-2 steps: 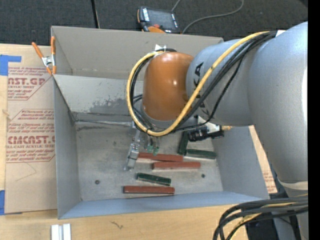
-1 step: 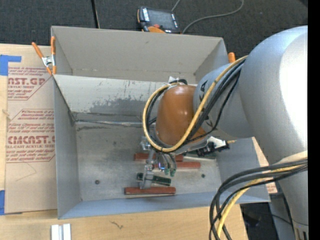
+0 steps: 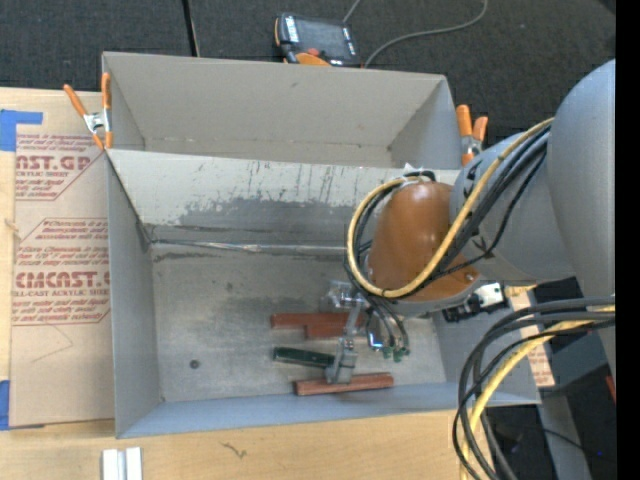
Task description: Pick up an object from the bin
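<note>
In the grey bin [image 3: 200, 298], your gripper [image 3: 345, 366] sits low beside a dark green stick [image 3: 300, 355], near right. You cannot tell whether it is open or closed. Nothing is lifted yet.

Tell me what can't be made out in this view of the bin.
Camera view, upper brown stick: right end hidden behind the pincer.
Dark green stick: right end also behind the pincer.
Lower brown stick: unclear whether the pincer touches it.
Bin: right side covered by the arm's orange cover.
</note>
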Tool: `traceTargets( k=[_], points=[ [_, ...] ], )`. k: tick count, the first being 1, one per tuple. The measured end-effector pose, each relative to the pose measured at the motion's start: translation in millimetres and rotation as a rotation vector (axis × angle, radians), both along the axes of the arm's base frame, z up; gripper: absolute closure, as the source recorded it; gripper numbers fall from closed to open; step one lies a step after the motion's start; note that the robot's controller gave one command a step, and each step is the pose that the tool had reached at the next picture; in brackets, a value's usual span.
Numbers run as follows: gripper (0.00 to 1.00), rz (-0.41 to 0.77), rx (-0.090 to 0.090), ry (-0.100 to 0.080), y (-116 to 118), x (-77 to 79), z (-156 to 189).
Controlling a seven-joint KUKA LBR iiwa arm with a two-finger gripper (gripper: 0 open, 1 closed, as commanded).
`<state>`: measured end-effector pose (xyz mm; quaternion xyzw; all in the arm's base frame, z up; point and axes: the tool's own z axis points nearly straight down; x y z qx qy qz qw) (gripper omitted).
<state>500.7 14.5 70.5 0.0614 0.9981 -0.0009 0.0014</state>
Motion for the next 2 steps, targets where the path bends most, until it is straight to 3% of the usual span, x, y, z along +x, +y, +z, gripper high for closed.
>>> traceTargets(
  k=[1, 2],
  points=[
    [1.00, 0.007, 0.003, 0.000, 5, 1.5, 3],
    [1.00, -0.015, 0.003, -0.007, 0, 19.1, 142]
  ],
)
